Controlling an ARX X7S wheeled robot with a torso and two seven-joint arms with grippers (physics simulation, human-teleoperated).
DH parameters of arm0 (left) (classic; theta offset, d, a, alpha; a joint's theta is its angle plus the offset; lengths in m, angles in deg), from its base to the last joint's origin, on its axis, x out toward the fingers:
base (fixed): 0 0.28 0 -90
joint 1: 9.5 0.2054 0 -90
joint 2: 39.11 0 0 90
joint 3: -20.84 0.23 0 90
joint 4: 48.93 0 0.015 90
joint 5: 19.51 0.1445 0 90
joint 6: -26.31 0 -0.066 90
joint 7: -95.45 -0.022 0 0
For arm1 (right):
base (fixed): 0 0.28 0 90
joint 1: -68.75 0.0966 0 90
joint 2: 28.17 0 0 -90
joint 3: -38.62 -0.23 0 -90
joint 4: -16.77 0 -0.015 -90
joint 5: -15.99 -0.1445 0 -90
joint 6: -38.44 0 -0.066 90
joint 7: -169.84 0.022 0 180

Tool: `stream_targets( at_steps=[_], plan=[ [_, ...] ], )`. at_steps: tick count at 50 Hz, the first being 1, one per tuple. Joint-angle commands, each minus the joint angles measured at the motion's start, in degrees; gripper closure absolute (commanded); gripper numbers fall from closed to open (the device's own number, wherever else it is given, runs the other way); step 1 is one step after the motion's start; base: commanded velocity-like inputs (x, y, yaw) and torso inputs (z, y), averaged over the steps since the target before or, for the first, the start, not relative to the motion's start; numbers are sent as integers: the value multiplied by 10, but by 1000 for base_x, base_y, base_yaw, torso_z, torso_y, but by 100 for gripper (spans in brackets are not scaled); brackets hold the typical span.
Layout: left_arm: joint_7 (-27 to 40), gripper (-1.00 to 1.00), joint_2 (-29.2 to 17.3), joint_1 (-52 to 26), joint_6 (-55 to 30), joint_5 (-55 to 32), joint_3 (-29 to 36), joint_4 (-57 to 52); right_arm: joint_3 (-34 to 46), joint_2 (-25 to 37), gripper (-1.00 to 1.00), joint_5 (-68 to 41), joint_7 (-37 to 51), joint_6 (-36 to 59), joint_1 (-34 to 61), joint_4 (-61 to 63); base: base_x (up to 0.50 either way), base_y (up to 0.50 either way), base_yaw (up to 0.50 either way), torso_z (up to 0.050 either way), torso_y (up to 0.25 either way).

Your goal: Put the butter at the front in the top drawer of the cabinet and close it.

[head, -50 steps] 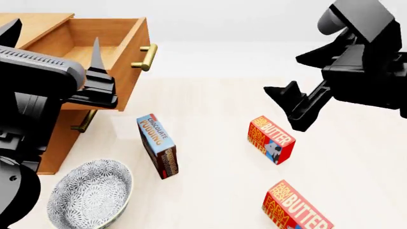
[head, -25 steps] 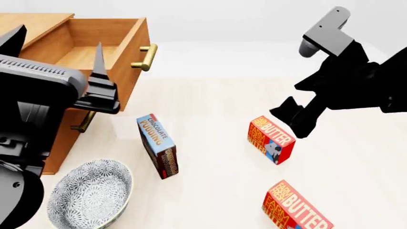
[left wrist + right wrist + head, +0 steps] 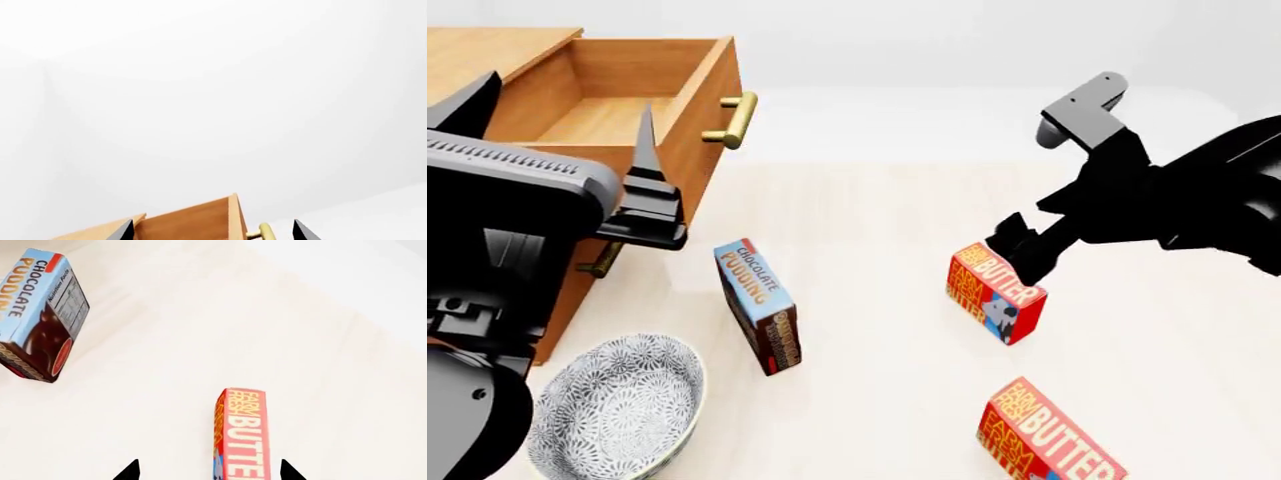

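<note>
Reaching: we hold the right gripper (image 3: pixel 1025 254) just above the butter (image 3: pixel 994 293), its jaws apart and the carton between the fingertips.
Left gripper (image 3: pixel 561 120): spread and empty, with the top drawer (image 3: pixel 627 110) open just ahead of it.
Risk: closing off-centre could tip the narrow carton. There are 2 alike, and the second butter (image 3: pixel 1048 435) lies behind the right gripper.

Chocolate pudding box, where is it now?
Head view: the chocolate pudding box stands centre-left on the floor, between the patterned bowl and the farther butter carton.
</note>
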Motion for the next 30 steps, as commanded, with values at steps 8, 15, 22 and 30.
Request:
stream_targets(
  at_steps=[8, 15, 22, 30],
  plan=[
    [3, -100, -2, 12, 11, 3, 6, 4, 5, -40, -100, 38, 10, -63, -31, -115, 0, 0, 0, 0, 0],
    [2, -100, -2, 19, 20, 6, 8, 9, 8, -55, -100, 55, 12, -85, -32, -160, 0, 0, 0, 0, 0],
    [2, -100, -4, 29, 29, 9, 5, 14, 15, -73, -100, 72, 10, -107, -32, -207, 0, 0, 0, 0, 0],
    [4, -100, -5, 33, 30, 7, 4, 12, 20, -95, -100, 89, 6, -134, -34, -262, 0, 0, 0, 0, 0]
  ],
)
